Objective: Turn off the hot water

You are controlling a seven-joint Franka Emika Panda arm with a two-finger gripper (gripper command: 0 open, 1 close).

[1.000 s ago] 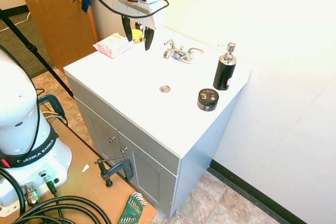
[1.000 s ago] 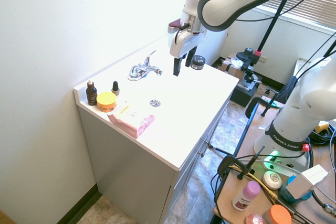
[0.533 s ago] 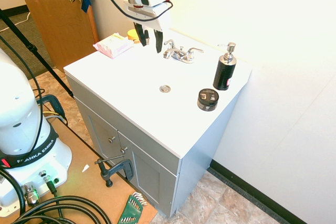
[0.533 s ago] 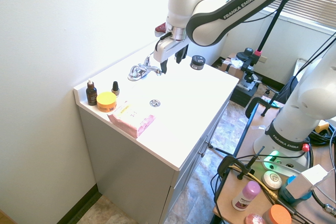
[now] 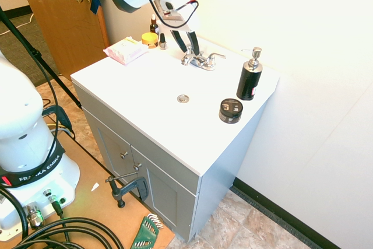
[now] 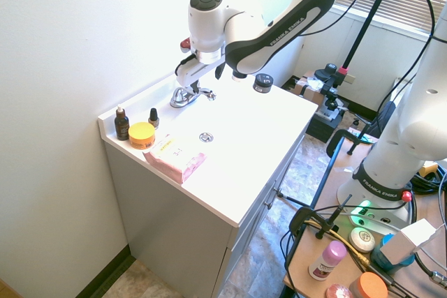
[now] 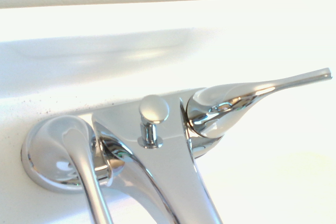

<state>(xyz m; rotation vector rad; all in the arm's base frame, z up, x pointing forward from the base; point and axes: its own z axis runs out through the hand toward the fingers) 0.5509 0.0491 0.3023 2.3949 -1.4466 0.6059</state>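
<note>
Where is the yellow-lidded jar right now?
In the second exterior view, the yellow-lidded jar stands at the counter's left end, between the dark dropper bottle and the pink packet.

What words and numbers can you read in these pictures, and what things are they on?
"FRANKA EMIKA": on the robot's arm, and again on its base.
The black round jar has pale marks on its lid, too small to read.
The pink and white packet, the yellow jar and the purple-capped bottle have print too small or blurry to read.
The faucet shows no words.
</note>
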